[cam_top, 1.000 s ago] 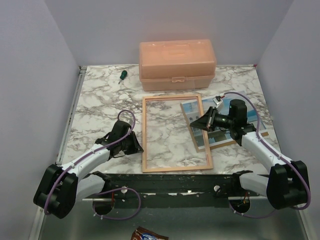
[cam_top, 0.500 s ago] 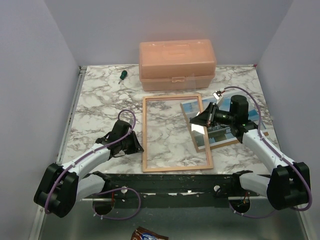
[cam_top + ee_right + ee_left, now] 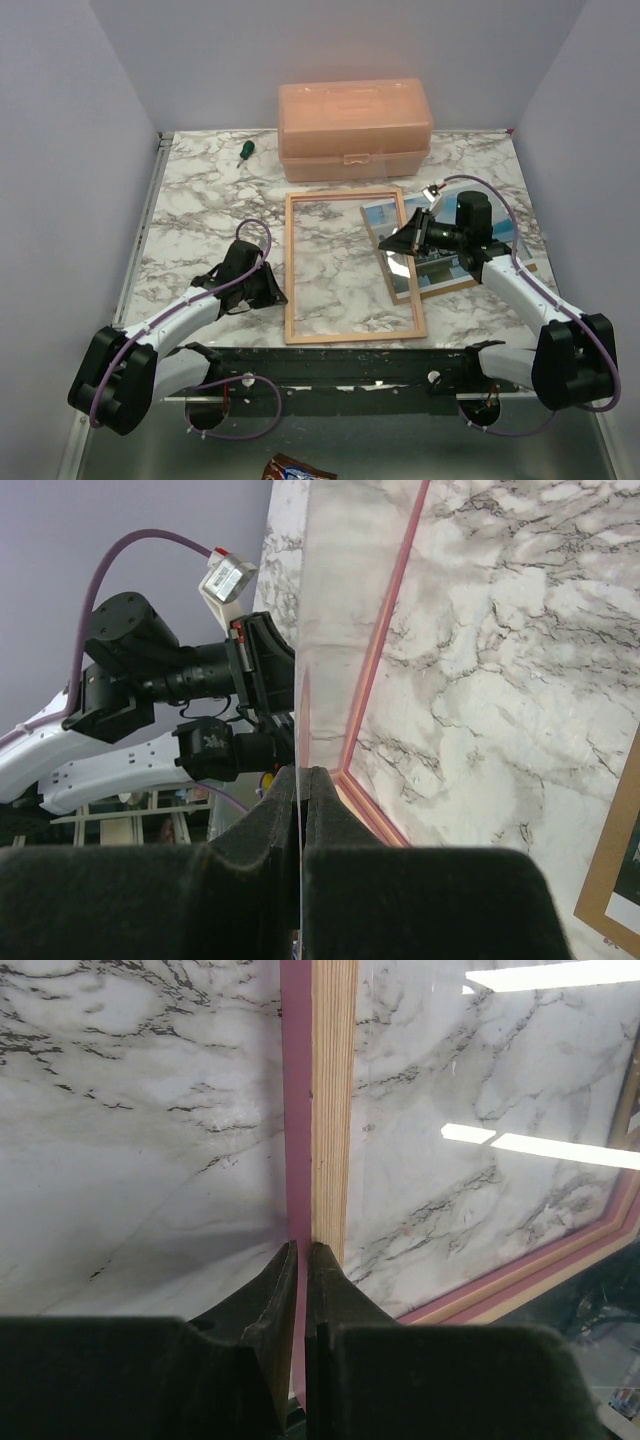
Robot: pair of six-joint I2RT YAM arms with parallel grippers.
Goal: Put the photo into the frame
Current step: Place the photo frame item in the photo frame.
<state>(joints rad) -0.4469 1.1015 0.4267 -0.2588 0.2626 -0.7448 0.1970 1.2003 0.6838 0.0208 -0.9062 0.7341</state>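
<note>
- My right claw [image 3: 302, 777] is clamped on the edge of a clear pane [image 3: 340, 600], a glassy sheet that stands tilted up off the table [image 3: 200, 200].
- The photo [image 3: 437, 272] lies flat under my right wrist on a brown backing board [image 3: 600, 895], partly under the frame's right rail.
- The frame [image 3: 332, 1090] lies flat at the table's middle, pale wood side up, with pink showing along its edges.
- My left claw [image 3: 301, 1250] has its fingers drawn almost together, tips at the frame's left rail. I cannot tell whether they pinch anything.
- A small white tag [image 3: 436, 190] sits by my right wrist cable, its print too small to read.
- A translucent orange box [image 3: 355, 118] stands at the back, with a green-handled screwdriver [image 3: 243, 151] to its left.
- A wrapper [image 3: 290, 468] lies below the near edge, its lettering too blurred to read.
</note>
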